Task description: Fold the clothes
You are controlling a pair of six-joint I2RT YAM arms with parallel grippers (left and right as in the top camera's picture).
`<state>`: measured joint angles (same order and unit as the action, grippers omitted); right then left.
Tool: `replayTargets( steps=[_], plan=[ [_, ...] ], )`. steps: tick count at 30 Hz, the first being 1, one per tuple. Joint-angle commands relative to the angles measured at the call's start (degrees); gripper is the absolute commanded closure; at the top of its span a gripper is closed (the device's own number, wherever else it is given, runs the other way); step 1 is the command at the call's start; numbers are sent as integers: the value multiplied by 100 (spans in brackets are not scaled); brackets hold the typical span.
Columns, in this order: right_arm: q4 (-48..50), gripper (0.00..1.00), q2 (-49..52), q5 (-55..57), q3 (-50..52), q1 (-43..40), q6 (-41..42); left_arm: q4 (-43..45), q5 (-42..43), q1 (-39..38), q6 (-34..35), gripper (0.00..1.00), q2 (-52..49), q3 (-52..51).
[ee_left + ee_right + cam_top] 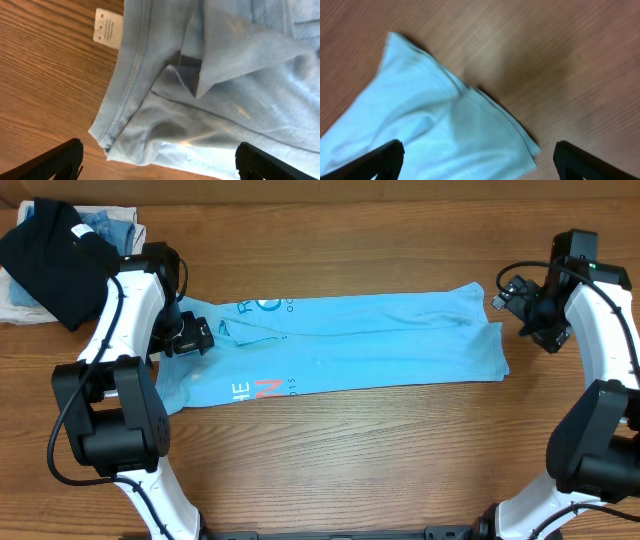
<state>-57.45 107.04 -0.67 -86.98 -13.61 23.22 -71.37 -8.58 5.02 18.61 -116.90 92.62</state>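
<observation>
Apparently t-shirt under left end effector.

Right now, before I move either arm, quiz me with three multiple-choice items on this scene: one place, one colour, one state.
1. Where does the black folded shirt lie in the overhead view?
A. top-left corner
B. bottom-right corner
C. dead centre

2. What colour is the tag beside the t-shirt edge?
A. red
B. white
C. black

3. How do the jaws of the left gripper and right gripper stand?
A. both open
B. both shut
C. only the left shut

Answers:
1 A, it sits at the frame's top-left.
2 B, it reads plain white in the left wrist view.
3 A, each wrist view shows the fingertips far apart, gripping nothing.
</observation>
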Motion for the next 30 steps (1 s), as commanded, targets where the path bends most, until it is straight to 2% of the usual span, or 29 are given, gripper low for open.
replayTargets(
  steps=[1,6,9,12,20,30],
  plan=[
    [286,0,-52,-245,-83,-9,-686,28,118,20,227,0,79,98],
    [857,0,-52,-249,-57,-9,-1104,-37,114,20,221,0,79,39],
    [922,0,-26,-485,26,-20,-1762,-11,114,20,223,0,76,-57],
    [942,0,125,-529,74,-111,-1875,31,116,20,223,0,76,-181],
    [898,0,824,-2103,72,-688,-2315,52,116,20,223,0,76,-323],
    [662,0,1362,-2953,74,-907,-2846,52,129,20,223,0,76,-323]
  ],
)
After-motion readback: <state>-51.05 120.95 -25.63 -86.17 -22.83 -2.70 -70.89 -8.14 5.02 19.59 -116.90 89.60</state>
